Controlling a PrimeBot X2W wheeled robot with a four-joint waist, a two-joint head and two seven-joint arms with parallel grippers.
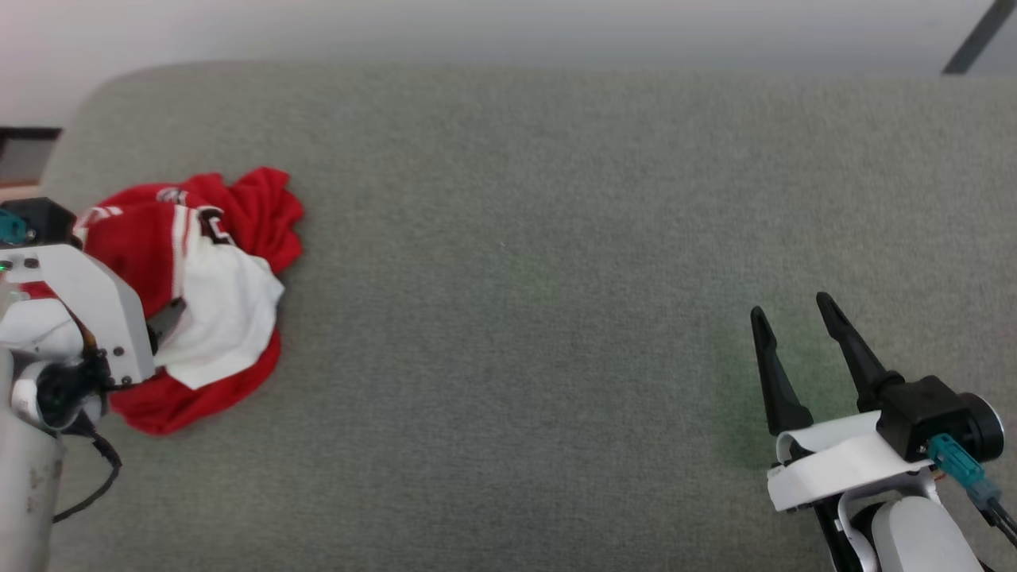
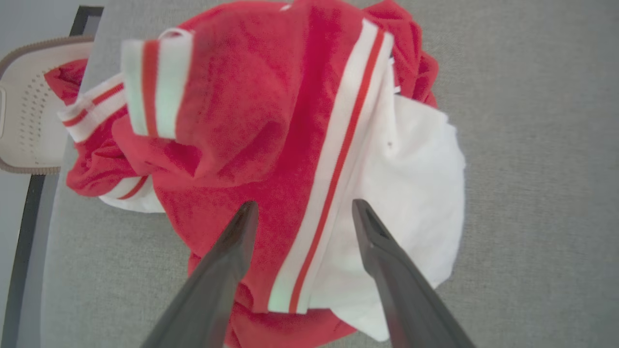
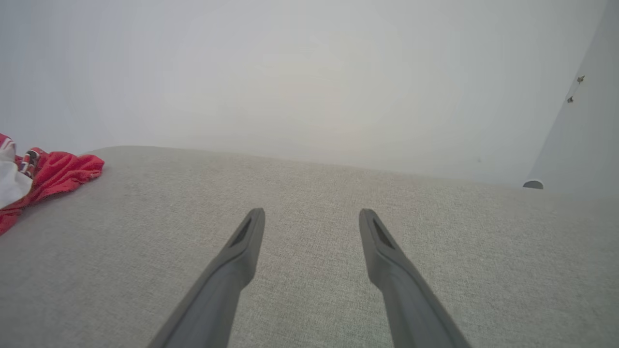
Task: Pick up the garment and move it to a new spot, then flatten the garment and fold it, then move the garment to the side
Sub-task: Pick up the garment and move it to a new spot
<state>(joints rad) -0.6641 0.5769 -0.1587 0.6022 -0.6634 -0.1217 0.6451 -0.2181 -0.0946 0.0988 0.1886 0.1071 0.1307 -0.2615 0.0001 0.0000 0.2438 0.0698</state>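
Note:
The garment (image 1: 214,302) lies crumpled in a heap at the left side of the grey fabric surface (image 1: 516,318), red with a white panel and red-and-white striped trim. My left arm's pale wrist covers its left part. In the left wrist view my left gripper (image 2: 304,207) hangs open just over the garment (image 2: 271,121), its two dark fingers straddling a striped band, nothing pinched between them. My right gripper (image 1: 792,306) stands open over bare surface at the lower right, far from the heap. In the right wrist view the right gripper (image 3: 312,212) is empty, and the garment (image 3: 48,174) lies at the far left.
A cream perforated basket (image 2: 29,121) sits beyond the surface's left edge, with a small bunch of red cloth (image 2: 65,79) against it. A dark frame bar (image 2: 24,232) runs along that edge. A pale wall (image 1: 508,32) rises behind the wide bare surface.

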